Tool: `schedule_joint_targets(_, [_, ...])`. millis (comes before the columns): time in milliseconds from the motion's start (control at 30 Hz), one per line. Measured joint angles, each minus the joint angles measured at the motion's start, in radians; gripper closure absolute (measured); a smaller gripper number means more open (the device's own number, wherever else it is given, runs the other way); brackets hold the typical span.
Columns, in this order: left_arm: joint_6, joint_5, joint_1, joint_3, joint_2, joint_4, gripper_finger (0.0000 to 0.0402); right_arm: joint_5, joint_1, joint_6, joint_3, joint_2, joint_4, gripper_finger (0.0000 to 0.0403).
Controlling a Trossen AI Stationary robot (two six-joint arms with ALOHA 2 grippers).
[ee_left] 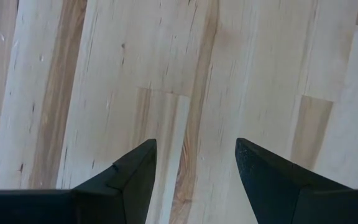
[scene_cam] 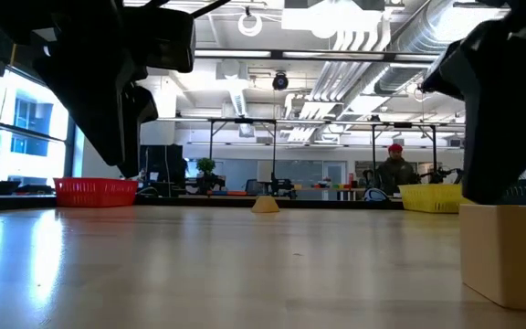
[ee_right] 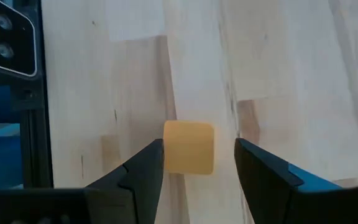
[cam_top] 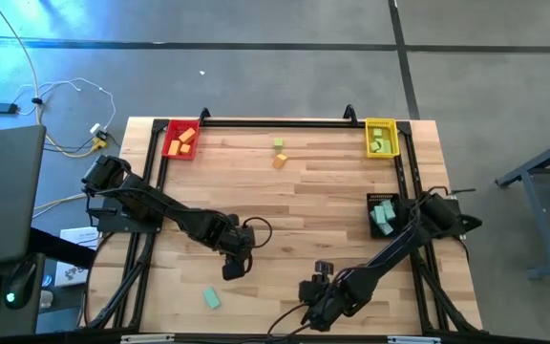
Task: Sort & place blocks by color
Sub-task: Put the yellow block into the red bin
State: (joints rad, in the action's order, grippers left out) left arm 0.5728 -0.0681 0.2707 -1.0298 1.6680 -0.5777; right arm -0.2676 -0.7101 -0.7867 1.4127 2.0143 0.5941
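Orange block (ee_right: 189,147), seemingly matte, sits between right pincer (ee_right: 197,163) fingers.

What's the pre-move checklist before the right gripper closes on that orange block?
1. Right gripper open: ok, fingers spread.
2. Orange block between the fingers: ok, but off-centre, clear gap only on the right side in view.
3. Block touching either finger: cannot tell.
4. Left gripper empty and open: ok, only bare table under it.
5. Arms apart: ok in the high view, left gripper well apart from the right.
6. Red tray has room: ok, orange blocks inside, space left.
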Motion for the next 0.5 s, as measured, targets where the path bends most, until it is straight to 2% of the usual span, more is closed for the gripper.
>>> schedule_joint_targets(500, [0.000, 0.000, 0.000, 0.000, 0.000, 0.000, 0.0198, 0.042, 0.000, -0.043, 0.000, 0.009, -0.017, 0.0222])
